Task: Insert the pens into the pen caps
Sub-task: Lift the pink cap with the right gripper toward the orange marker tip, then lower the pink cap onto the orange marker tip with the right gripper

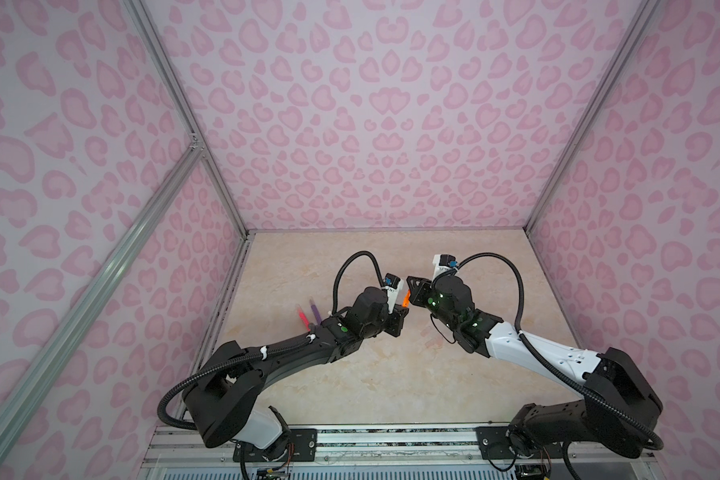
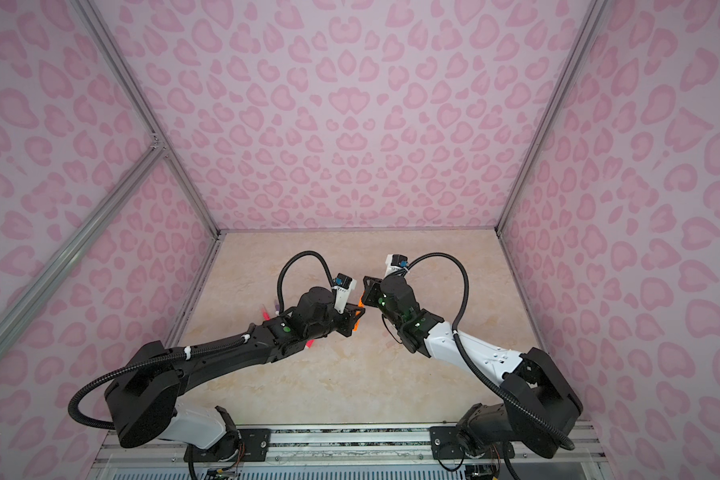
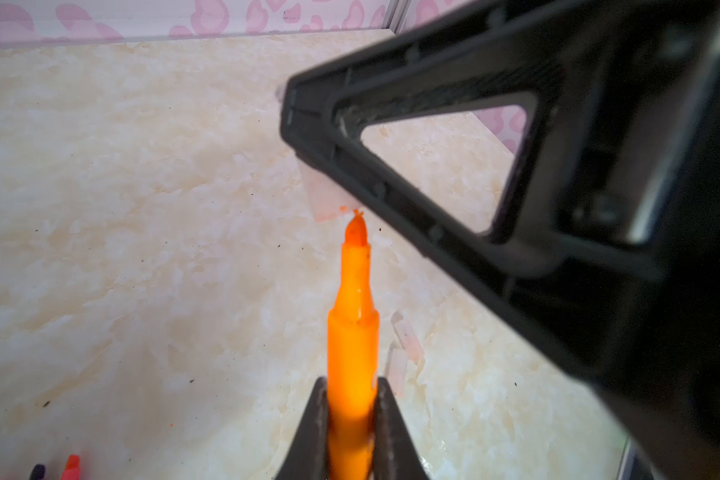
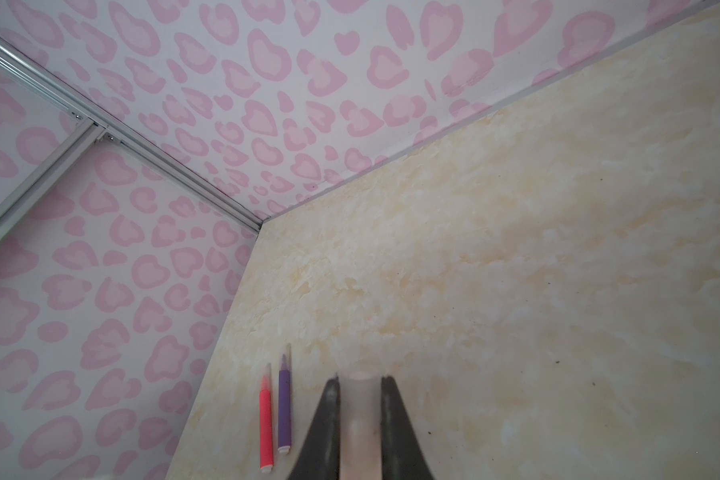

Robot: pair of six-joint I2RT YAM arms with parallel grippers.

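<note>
1. Orange pen (image 3: 352,353) is up in the air over the middle of the counter (image 3: 142,208). Its barrel is clamped tight between the fingers of the left pincer (image 3: 351,382), and the pointed tip sticks out in front.
2. That tip sits just beside the open end of a clear cap (image 3: 327,199). Can't tell if they actually touch, it's pretty blurry there. A few orange specks show at the cap's rim.
3. The clear cap is pinched in the right pincer (image 4: 360,380), with the fingers closed on its two sides. The right wrist view shows that best.
4. In both top views the two pincers meet nose to nose above the counter, with a sliver of orange between them.
5. Two loose caps (image 3: 408,340) lie on the counter below the held pen, just beside each other and super faint against the beige.
6. Pink-red pen (image 4: 266,428) and purple pen (image 4: 284,411) lie side by side on the counter near the left wall. They're parallel and almost touching, and each seems to have a clear cap over its tip. In both top views the left arm covers part of them.
7. Two more pens (image 3: 72,463) poke in at the edge of the left wrist view, one red and one dark, too cut off to say more.
8. Walls (image 4: 142,291) all around are pale with pink blotchy print.
</note>
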